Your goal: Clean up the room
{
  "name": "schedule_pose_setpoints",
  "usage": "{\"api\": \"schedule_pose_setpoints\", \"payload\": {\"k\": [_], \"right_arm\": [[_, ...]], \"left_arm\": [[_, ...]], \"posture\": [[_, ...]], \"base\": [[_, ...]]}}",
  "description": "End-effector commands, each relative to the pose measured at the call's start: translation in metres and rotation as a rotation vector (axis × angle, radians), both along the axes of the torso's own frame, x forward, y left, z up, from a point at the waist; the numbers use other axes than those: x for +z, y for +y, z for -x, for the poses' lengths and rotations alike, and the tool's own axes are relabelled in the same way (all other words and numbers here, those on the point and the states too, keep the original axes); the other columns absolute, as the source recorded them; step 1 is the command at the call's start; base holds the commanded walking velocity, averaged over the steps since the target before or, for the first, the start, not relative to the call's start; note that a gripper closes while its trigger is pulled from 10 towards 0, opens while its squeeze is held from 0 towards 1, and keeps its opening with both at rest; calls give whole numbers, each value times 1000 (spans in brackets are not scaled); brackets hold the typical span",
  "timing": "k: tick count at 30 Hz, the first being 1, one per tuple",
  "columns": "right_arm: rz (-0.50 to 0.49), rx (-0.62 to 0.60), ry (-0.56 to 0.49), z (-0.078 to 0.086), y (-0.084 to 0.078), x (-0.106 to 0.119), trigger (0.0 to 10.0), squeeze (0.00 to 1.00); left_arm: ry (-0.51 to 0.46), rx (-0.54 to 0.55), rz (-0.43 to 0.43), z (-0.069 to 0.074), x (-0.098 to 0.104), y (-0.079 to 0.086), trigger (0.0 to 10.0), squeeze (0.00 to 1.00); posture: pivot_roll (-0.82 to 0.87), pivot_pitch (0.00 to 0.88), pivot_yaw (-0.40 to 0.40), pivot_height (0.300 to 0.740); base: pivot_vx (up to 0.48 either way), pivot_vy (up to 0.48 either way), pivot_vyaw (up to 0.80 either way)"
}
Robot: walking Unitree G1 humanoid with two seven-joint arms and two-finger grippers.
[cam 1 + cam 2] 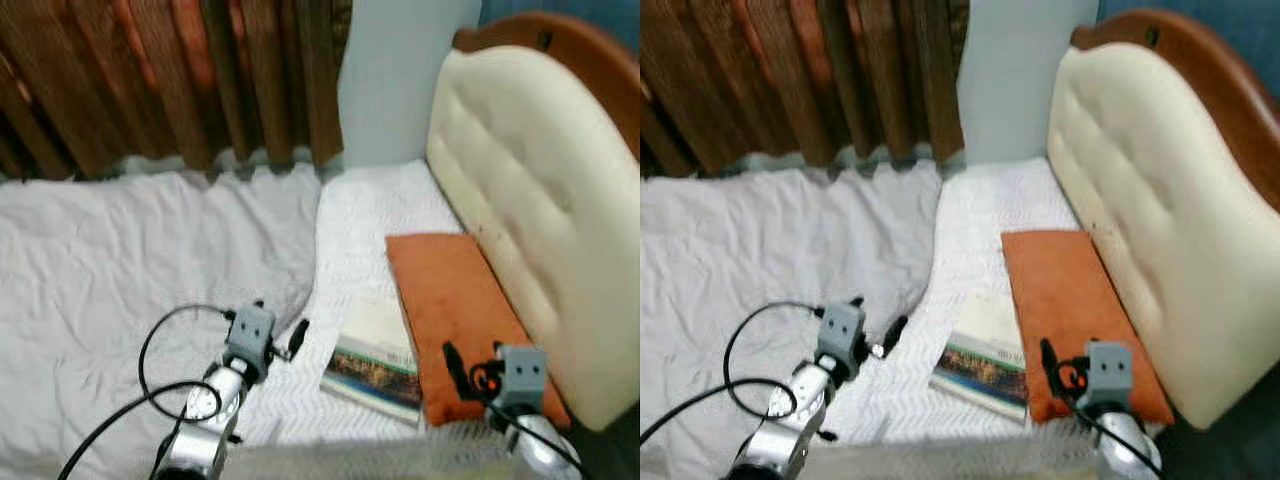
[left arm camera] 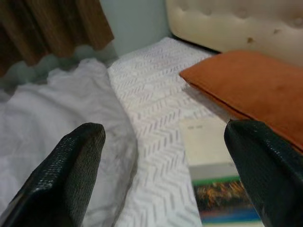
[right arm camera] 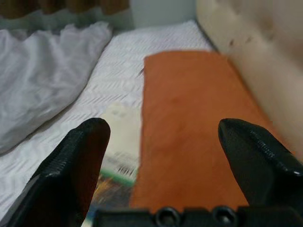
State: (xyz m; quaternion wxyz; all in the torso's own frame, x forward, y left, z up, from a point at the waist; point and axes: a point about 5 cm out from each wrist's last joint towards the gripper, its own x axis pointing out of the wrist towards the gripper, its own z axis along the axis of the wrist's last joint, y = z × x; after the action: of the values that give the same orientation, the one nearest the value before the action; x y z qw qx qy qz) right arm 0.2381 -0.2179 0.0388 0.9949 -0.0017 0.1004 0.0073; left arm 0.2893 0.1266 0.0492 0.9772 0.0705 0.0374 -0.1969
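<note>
Bed [image 1: 370, 210] takes up most of the head views, its white patterned cover running from the lower centre of the frame up to the wall, with a padded cream headboard [image 1: 530, 180] along the right edge. Book [image 1: 375, 360] lies flat on the cover at lower centre, its long side just beside an orange cushion [image 1: 450, 320] that rests flat against the foot of the headboard. A crumpled grey sheet [image 1: 130, 260] is pushed over to the left half of the frame, its edge folded back off the patterned cover, under brown curtains [image 1: 170, 70] at the top left.

Left pincer [image 2: 165, 175] hovers well above the bed near the sheet's edge, spread wide with nothing between its fingers; its wrist view looks straight at the gap between sheet and book, so it seems lined up for either one (which one I cannot tell). Right pincer [image 3: 163, 165] is also spread and empty, held above the near end of the cushion, with the book's corner under its left finger in the wrist view.

Judging by the task, the book is the loose item most out of place and the sheet wants straightening; nothing is gripped yet, so tidying looks barely begun. Both arms sit low at the bottom of the frame, poised for a reach forward.
</note>
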Motion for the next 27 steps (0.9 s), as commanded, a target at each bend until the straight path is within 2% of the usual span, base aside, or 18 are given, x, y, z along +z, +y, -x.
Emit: {"api": "schedule_pose_setpoints", "payload": {"k": [1, 9, 13, 15, 16, 18, 20, 21, 23, 26, 27], "right_arm": [[-11, 20, -9, -2, 10, 1, 10000, 0], [-10, 24, -6, 0, 10, 1, 10000, 0], [5, 54, -16, 6, 12, 3, 10000, 0], [9, 63, -18, 8, 14, 4, 10000, 0], [14, 94, -32, 14, 18, 10, 10000, 0], [14, 117, -45, 21, 21, 18, 10000, 0], [14, 133, -46, 34, 22, 30, 10000, 0], [14, 133, -46, 34, 22, 30, 10000, 0], [9, 158, -1, 58, 27, 39, 10000, 0], [9, 181, 47, 81, 30, 45, 10000, 0], [12, 184, 53, 92, 30, 53, 10000, 0]], "left_arm": [[30, 53, -4, -2, -4, 17, 10000, 0], [40, 73, 4, -7, -3, 22, 10000, 0], [57, 105, -26, -12, -5, 32, 10000, 0], [55, 116, -38, -14, -4, 35, 10000, 0], [66, 140, -45, -24, 0, 43, 10000, 0], [79, 157, -38, -31, 3, 48, 10000, 0], [84, 166, -29, -36, 7, 49, 10000, 0], [84, 166, -29, -36, 7, 49, 10000, 0], [126, 169, -85, -42, 3, 42, 10000, 0], [146, 170, -117, -46, 3, 36, 10000, 0], [140, 171, -120, -48, 5, 36, 10000, 0]], "posture": [[-157, 29, 44, 740], [-164, 37, 47, 740], [-177, 67, 47, 740], [-183, 83, 46, 740], [-198, 151, 38, 740], [-213, 203, 29, 740], [-252, 315, 12, 740], [-252, 315, 12, 740], [-286, 483, -27, 740], [-297, 558, -36, 740], [-323, 625, -41, 740]], "base": [[364, -307, 0], [386, -281, 0], [401, -126, 0], [0, 0, 0], [0, 0, 0], [0, 0, 0], [0, 0, 0], [0, 0, 0], [0, 0, 0], [0, 0, 0], [0, 0, 0]]}}
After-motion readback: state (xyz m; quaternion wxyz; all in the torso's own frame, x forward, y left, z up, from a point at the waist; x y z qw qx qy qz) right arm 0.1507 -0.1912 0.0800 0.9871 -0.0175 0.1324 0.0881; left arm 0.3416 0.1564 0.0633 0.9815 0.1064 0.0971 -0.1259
